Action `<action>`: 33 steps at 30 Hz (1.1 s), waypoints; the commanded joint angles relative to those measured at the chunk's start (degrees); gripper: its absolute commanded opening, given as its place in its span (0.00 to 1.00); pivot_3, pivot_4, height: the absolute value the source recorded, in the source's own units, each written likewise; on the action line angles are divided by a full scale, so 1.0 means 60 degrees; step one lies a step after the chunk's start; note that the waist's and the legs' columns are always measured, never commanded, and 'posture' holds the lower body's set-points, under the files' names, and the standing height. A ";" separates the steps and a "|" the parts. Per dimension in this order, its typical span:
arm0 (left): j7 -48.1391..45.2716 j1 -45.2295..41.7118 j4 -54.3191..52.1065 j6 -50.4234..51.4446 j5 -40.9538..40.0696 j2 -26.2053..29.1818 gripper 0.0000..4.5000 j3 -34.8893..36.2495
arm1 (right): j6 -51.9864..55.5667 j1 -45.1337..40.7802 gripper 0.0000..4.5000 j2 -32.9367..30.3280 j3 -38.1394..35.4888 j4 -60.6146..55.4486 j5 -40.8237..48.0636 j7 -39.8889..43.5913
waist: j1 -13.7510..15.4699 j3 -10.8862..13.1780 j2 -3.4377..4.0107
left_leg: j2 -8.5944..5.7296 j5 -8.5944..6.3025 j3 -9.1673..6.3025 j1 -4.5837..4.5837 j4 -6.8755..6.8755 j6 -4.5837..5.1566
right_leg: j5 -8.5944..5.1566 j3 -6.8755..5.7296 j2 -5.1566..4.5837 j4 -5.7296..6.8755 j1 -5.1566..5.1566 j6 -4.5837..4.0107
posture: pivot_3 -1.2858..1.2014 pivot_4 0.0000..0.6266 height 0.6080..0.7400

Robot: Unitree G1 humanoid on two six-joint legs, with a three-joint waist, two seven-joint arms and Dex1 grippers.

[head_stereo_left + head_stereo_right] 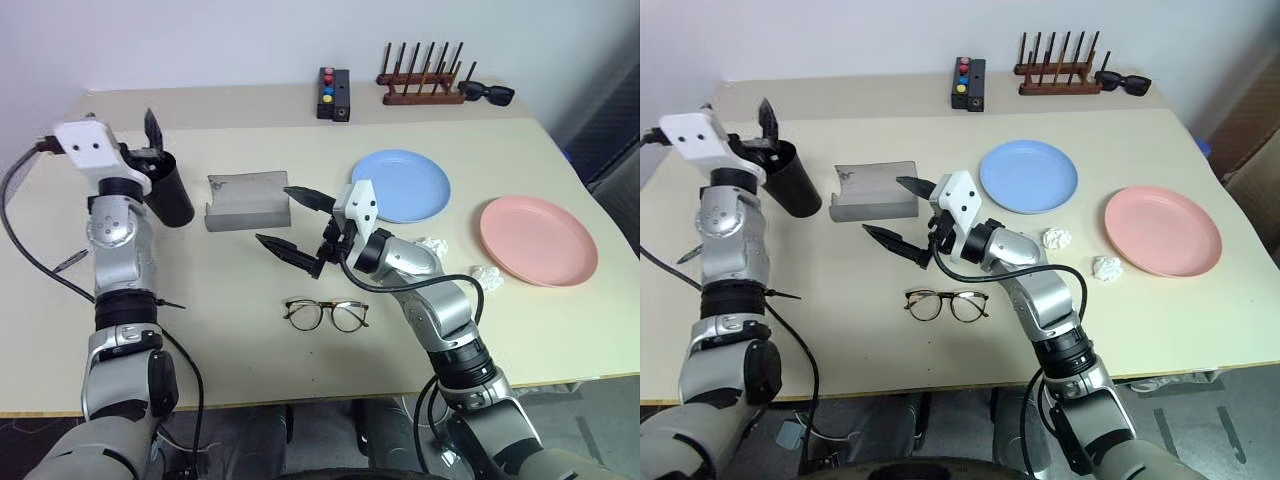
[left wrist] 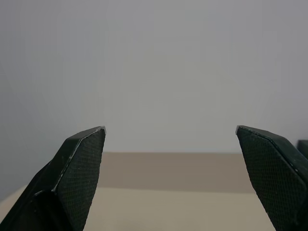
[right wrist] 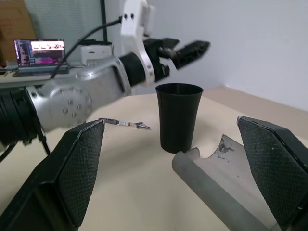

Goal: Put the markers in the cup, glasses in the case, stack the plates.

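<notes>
The left arm, silver-grey with black joint bands and a loose black cable hanging beside it, rises upright at the robot's left and ends in a white wrist block. Beyond it, the left gripper (image 1: 152, 140) of two black pointed fingers tilts upward and forward, its jaws spread wide with nothing between them. The right arm, of the same build, bends at the elbow and reaches inward across the middle. Its white-capped right gripper (image 1: 292, 222) points toward the robot's left, nearly level, jaws fully apart and empty.
</notes>
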 commanded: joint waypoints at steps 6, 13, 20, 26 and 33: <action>-0.0600 0.1284 -0.0147 0.4098 0.0117 0.3634 0.99 0.0946 | -0.0021 -0.0008 1.00 0.0110 -0.0034 -0.0386 0.0140 -0.0028 | -0.0276 0.0002 0.0003 | 0.0001 0.0000 -0.0005 0.0012 -0.0027 0.0001 | -0.0003 0.0001 0.0004 0.0023 -0.0009 -0.0001 | 0.52 0.24 0.99; -0.2897 0.2675 0.0263 0.5969 0.0181 0.4709 0.99 0.0002 | -0.0027 -0.0048 1.00 0.0251 0.0072 -0.0248 0.0191 0.0101 | -0.0112 -0.0002 -0.0005 | 0.0001 0.0003 -0.0009 0.0012 -0.0028 -0.0005 | -0.0005 -0.0001 0.0003 0.0019 -0.0006 -0.0004 | 0.52 0.24 0.99; -0.5644 0.3064 0.0788 0.6455 0.0267 0.5059 0.99 -0.1243 | -0.0083 -0.0080 1.00 0.0417 0.0143 -0.0114 0.0142 0.0153 | -0.0126 -0.0003 -0.0006 | 0.0003 0.0005 -0.0008 0.0011 -0.0035 -0.0008 | -0.0006 0.0000 0.0003 0.0019 -0.0011 -0.0007 | 0.52 0.24 0.99; -0.6441 0.2593 0.2390 0.5750 0.0903 0.5159 0.99 -0.2083 | -0.0132 -0.0036 1.00 0.0429 0.0140 -0.0123 0.0125 0.0100 | -0.0133 -0.0003 -0.0003 | 0.0005 0.0006 -0.0006 0.0016 -0.0051 -0.0010 | -0.0007 0.0001 0.0003 0.0022 -0.0021 -0.0010 | 0.52 0.24 0.99; -0.7036 0.2220 0.2866 0.5438 0.0959 0.5033 0.56 -0.2259 | -0.0163 -0.0015 1.00 0.0432 0.0132 -0.0135 0.0098 0.0030 | -0.0148 -0.0005 0.0001 | 0.0005 0.0007 -0.0005 0.0022 -0.0052 -0.0010 | -0.0007 0.0001 0.0004 0.0031 -0.0020 -0.0010 | 0.52 0.24 0.99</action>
